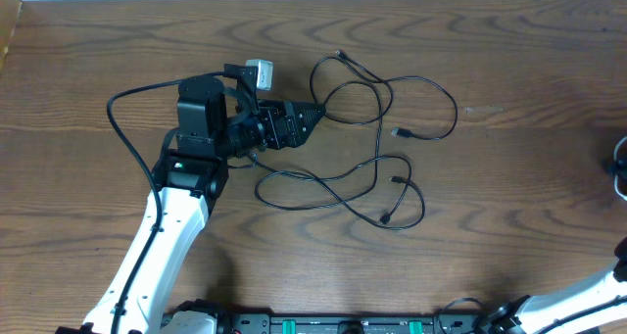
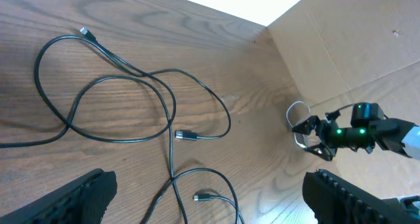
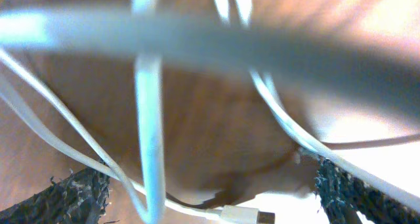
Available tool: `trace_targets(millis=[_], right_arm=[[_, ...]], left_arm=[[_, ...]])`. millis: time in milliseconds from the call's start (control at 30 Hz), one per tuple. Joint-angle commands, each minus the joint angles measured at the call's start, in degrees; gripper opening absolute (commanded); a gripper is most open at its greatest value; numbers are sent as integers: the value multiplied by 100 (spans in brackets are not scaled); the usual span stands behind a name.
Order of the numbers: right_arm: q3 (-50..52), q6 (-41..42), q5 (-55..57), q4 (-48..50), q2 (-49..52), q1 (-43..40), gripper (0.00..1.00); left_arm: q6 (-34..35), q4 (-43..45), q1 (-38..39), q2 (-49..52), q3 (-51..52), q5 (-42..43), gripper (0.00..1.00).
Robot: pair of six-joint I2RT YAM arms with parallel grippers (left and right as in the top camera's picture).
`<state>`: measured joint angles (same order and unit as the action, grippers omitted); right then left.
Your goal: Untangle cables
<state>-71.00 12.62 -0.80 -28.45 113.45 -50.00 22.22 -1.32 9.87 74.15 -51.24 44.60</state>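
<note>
Your left tool [image 1: 311,118] hovers with its fingers spread, the arm reaching toward the black cables [image 1: 377,148] in the middle of the bench [image 1: 509,256]. Your right tool [image 2: 308,136], also spread, sits at the right edge, mostly cut off overhead. The white cable [image 3: 147,119] loops across its camera, blurred.

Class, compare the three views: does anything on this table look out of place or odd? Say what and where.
The white cable lies apart from the crossed black cables in the middle: its loops crowd the open right gripper, far right.
</note>
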Motion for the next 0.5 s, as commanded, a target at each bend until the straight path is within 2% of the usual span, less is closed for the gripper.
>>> trace_targets(millis=[0,233,367,467], right_arm=[[173,756,66,-52,131,-304,99],[170,2079,33,-227,131,-955,99],[168,1943,-92,-221,129,-1198,99],[168,1493,-358,-205,129,-1309,99]], left_arm=[[-76,2,20,2,-63,-33,95],[-79,0,20,2,-63,-33,95],[-79,2,20,2,-63,-33,95],[-79,0,20,2,-63,-33,95]])
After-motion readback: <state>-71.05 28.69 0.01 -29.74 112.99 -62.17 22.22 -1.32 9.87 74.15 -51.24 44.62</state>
